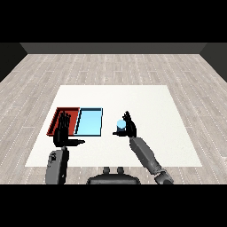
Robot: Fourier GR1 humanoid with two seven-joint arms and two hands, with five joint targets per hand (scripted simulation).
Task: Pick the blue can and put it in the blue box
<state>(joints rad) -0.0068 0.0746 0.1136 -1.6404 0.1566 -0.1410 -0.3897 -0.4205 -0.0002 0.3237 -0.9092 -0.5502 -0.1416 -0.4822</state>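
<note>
My right hand (130,126) is curled beside the small blue cylindrical can (120,127), centre frame, just right of the shallow light blue rectangular tray (90,122). I cannot tell if the can is off the white matte desk (155,106).

Risk: smooth round wall could slip or tip en route left. My left hand (62,131), fingers straight, overlaps the red tray (57,116).

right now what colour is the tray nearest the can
Light blue tray, beside the can, clearest in the head view.
</note>
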